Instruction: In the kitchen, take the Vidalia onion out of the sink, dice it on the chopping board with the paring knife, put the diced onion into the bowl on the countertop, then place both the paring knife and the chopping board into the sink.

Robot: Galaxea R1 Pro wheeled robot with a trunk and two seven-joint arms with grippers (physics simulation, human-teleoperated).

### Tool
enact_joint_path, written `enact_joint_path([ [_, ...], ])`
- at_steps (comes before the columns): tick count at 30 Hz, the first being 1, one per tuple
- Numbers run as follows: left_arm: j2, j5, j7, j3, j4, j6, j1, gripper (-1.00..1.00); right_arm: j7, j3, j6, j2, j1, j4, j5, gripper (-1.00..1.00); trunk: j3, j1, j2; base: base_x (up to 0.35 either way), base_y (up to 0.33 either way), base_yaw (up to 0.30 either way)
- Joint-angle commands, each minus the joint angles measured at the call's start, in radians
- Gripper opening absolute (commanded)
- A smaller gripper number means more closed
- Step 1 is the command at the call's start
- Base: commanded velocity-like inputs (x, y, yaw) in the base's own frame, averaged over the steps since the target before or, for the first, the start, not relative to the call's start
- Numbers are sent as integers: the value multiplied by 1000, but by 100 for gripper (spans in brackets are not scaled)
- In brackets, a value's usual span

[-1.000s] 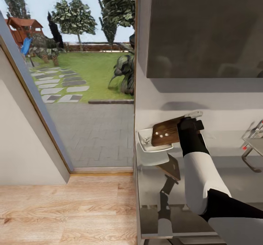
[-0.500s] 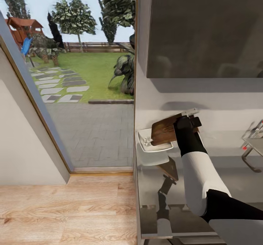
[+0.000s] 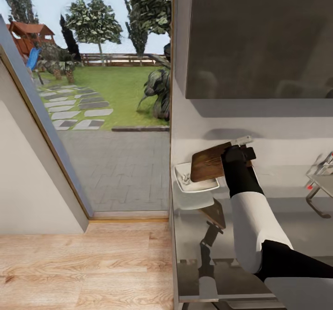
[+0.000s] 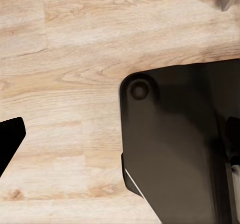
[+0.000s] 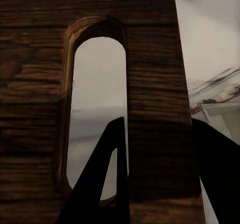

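Observation:
My right gripper (image 3: 237, 153) is shut on the dark-brown chopping board (image 3: 209, 163), which it holds tilted with its low end over the white bowl (image 3: 200, 187). That bowl stands at the left end of the grey countertop (image 3: 286, 217). A cluster of small white onion dice (image 3: 186, 177) lies in the bowl. Close up, the board (image 5: 45, 108) shows its slot handle (image 5: 97, 108), and my dark fingers (image 5: 102, 184) clamp the strip beside the slot. My left gripper (image 4: 120, 139) hangs open over the wooden floor (image 4: 75, 43). The paring knife is out of view.
The sink's chrome tap (image 3: 319, 180) with its red dot (image 3: 309, 186) shows at the right edge. A dark wall cabinet (image 3: 259, 37) hangs above the counter. Left of the counter a glass door looks onto a garden (image 3: 106, 83). My dark base (image 4: 175, 144) is below the left arm.
The board has been tipped more steeply over the bowl. The few white dice that lay on it have slid off.

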State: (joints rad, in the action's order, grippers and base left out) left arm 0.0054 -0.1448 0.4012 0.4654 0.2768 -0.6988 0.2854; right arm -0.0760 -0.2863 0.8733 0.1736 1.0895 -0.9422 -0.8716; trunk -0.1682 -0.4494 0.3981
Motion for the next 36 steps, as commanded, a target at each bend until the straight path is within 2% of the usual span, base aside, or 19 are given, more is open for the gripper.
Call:
enact_joint_path([
  [1,1,-10,4,9,1,-2,0,100,-7,-5,1,1,1,-13,38,-100,-2,-1,2,0,0,0],
  [5,1,-10,4,9,1,-2,0,100,-7,-9,1,-3,1,-36,146,-100,-2,-1,2,0,0,0],
  [10,1,-10,4,9,1,-2,0,100,13,-8,4,-61,0,-40,311,-100,-2,-1,2,0,0,0],
  [14,1,-10,4,9,1,-2,0,100,60,-4,17,-126,0,-41,424,-100,-2,-1,2,-8,-3,0],
  [18,1,-9,4,9,-4,-3,0,100,118,-3,19,-151,0,-38,444,-100,-2,-1,2,-180,-106,0],
  [21,1,-9,4,9,-5,-3,0,100,136,-2,19,-163,0,-37,447,-100,-2,-1,2,-257,-158,0],
  [36,0,-9,2,9,-10,-2,0,100,148,0,11,-166,-5,-22,449,-100,-2,-1,2,-276,-169,0],
])
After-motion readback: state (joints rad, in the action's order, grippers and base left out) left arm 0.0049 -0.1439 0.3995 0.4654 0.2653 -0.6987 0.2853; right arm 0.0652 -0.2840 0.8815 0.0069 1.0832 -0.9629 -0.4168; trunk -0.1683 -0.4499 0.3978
